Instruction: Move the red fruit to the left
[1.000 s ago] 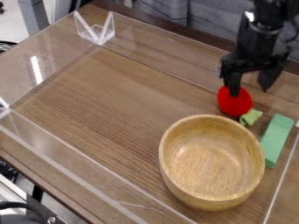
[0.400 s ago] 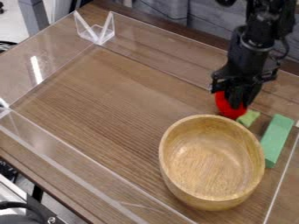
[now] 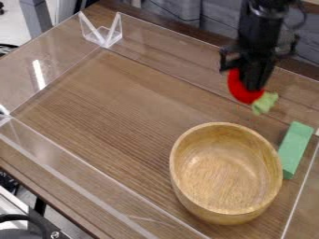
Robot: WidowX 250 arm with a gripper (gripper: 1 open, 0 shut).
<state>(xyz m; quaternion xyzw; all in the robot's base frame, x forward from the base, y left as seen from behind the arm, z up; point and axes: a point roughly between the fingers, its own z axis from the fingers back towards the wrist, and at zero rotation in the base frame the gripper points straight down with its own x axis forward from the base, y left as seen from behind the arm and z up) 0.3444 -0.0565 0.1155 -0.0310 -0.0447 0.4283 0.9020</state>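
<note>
bowl [image 3: 228,175] and green block [image 3: 296,150] near the red fruit [image 3: 245,86], gripper [image 3: 245,78] clamped on the fruit

From my feed, the light looks bright and fairly even over the desk [image 3: 118,103], with pale glare along its left edge. The bowl [image 3: 228,173] shows soft shading inside. My picture is small and coarse, so fine detail blurs.
</note>
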